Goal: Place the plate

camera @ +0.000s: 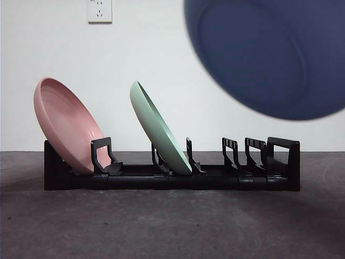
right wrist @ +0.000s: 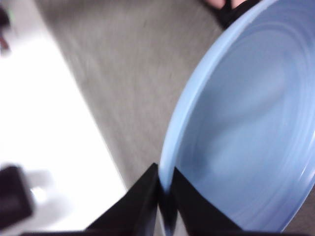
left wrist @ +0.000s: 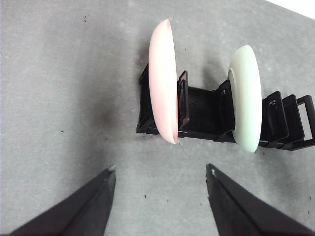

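My right gripper [right wrist: 165,189] pinches the rim of the round blue plate [camera: 269,54], held high above the black slotted rack [camera: 172,175]. My left gripper [left wrist: 160,172] hangs open over the grey table [left wrist: 59,98].

**No readable text in any view**

None of the three views carries a word, number, brand or sign that can be read. The only marked fitting is a white wall socket [camera: 99,11] in the front view, and its face shows dark slots only, with no lettering that can be made out. The pink plate [camera: 67,125], the green plate [camera: 159,129] and the blue plate [camera: 267,54] have plain glazed faces without print or stamp. The black rack [camera: 172,175] bears no label on the side that shows. The right wrist view is blurred, so small marks there cannot be told.
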You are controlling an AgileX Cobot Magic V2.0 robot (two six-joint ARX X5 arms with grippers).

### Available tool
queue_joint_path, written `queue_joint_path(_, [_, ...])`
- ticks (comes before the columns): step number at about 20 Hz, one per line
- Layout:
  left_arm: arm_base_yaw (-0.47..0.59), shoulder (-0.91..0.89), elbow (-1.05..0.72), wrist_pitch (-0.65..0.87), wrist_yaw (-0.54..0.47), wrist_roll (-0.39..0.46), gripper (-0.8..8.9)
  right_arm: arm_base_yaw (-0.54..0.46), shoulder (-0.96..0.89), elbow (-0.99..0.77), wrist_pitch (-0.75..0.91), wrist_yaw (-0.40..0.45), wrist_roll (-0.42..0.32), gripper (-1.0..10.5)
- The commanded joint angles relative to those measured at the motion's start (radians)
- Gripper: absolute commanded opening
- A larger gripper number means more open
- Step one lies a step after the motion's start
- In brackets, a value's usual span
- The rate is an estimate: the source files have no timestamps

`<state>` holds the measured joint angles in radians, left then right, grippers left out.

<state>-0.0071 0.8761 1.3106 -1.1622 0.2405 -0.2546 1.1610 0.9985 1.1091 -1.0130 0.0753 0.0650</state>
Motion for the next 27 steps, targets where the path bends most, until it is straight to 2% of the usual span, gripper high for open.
queue_joint_path(1, [-0.001, 0.006, 0.020, 0.010, 0.004, 0.008, 2.89, 0.135, 0.059, -0.014, 0.026, 0.123, 0.017, 0.1])
queue_joint_path(3, [-0.001, 0.006, 0.020, 0.010, 0.004, 0.008, 2.89, 0.208, 0.139, -0.015, 0.046, 0.183, 0.006, 0.1])
queue_joint_path(6, [-0.001, 0.006, 0.020, 0.010, 0.004, 0.008, 2.89, 0.255, 0.274, -0.015, 0.106, 0.187, -0.020, 0.1])
queue_joint_path(9, [-0.001, 0.006, 0.020, 0.010, 0.004, 0.009, 2.89, 0.258, 0.414, -0.015, 0.133, 0.188, -0.060, 0.1])
queue_joint_path(14, [-0.001, 0.006, 0.020, 0.010, 0.004, 0.009, 2.89, 0.232, 0.568, -0.015, 0.256, 0.190, -0.111, 0.1])
queue_joint_path(18, [0.000, 0.006, 0.020, 0.007, 0.004, 0.012, 2.89, 0.198, 0.647, -0.015, 0.306, 0.249, -0.119, 0.1])
queue_joint_path(24, [-0.001, 0.006, 0.020, 0.007, 0.004, 0.034, 2.89, 0.145, 0.716, -0.015, 0.347, 0.246, -0.152, 0.1])
queue_joint_path(27, [-0.001, 0.006, 0.020, 0.006, 0.004, 0.034, 2.89, 0.132, 0.727, -0.015, 0.336, 0.191, -0.152, 0.1])
